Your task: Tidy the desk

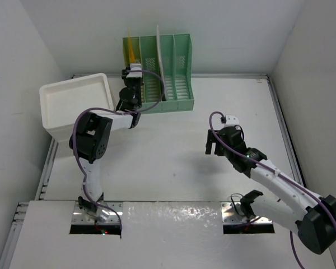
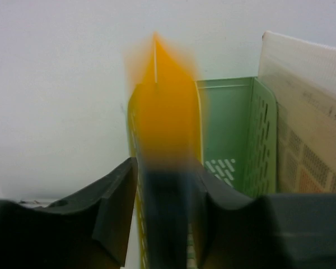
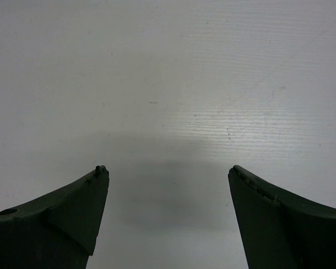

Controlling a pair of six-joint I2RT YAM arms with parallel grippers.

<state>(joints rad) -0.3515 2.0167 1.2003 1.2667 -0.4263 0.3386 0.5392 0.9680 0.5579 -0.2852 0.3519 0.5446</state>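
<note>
The desk (image 1: 173,162) is a white tabletop with metal rails. At its back stands a green file rack (image 1: 178,67). A thin orange folder (image 1: 132,50) stands upright in the rack's leftmost slot. My left gripper (image 1: 132,73) is opening on the folder's near edge. In the left wrist view the orange folder (image 2: 165,106) rises between the dark fingers of the left gripper (image 2: 163,185), with the green rack (image 2: 229,123) behind it. My right gripper (image 1: 214,147) hovers open over bare desk right of centre. The right wrist view shows the right gripper (image 3: 168,174) with only the desk (image 3: 168,73) between its fingers.
A white drawer box (image 1: 75,103) sits at the back left, beside the left arm. A white flat file (image 1: 158,56) stands in a middle slot of the rack, seen as a pale printed board (image 2: 308,112) in the left wrist view. Walls enclose the desk on three sides.
</note>
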